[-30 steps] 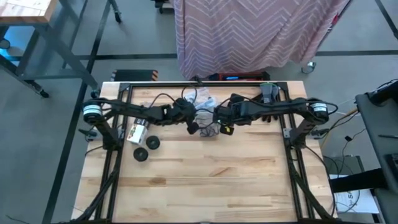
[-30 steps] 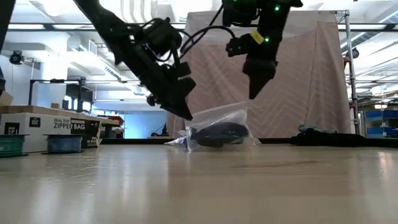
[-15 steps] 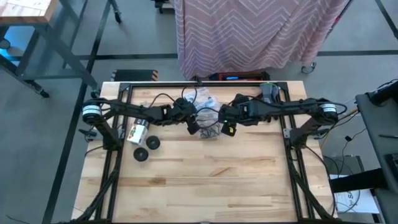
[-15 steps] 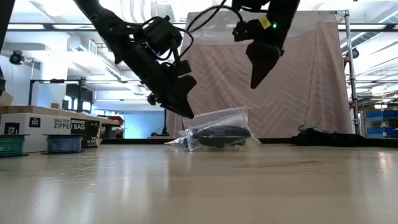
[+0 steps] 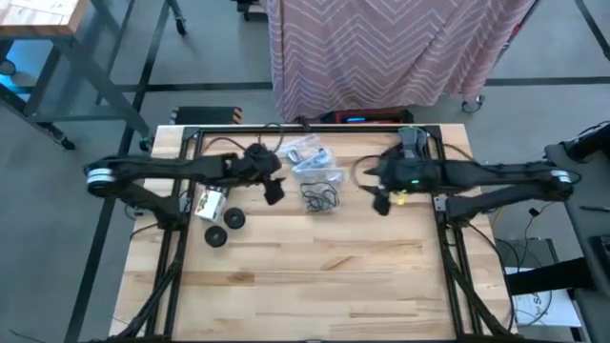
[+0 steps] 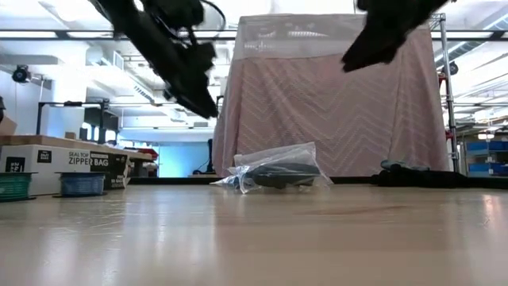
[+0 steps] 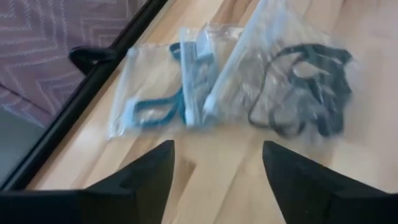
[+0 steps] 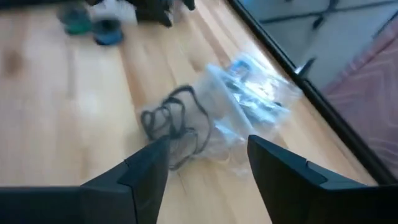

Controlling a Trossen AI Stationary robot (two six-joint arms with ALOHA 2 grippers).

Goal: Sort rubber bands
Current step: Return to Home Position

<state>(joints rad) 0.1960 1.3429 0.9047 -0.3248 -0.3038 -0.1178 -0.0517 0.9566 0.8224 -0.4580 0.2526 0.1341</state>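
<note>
Both arms have pulled apart since a second ago. The left gripper [image 5: 274,191] has drawn back toward 9 o'clock and the right gripper [image 5: 381,203] toward 3 o'clock, uncovering the bags they had crowded over. In the low view both have also risen to the top of the picture, well above the table [image 5: 315,286]. Each claw has its fingers spread with nothing between them, as the wrist views show. The black rubber bands [image 5: 321,197] lie tangled inside a clear bag [image 6: 286,155] flat on the wood. That bag sits toward 12 o'clock from the table's middle, between the two grippers and touching neither. Just past it at 12 o'clock lies a second clear bag [image 5: 307,152] holding the blue rubber bands [image 7: 155,111]. The two bags touch or overlap at their edges. At 8 o'clock from the left gripper sit two dark rounds [image 5: 233,219], perhaps tape rolls, though the view is too coarse to be sure.
</note>
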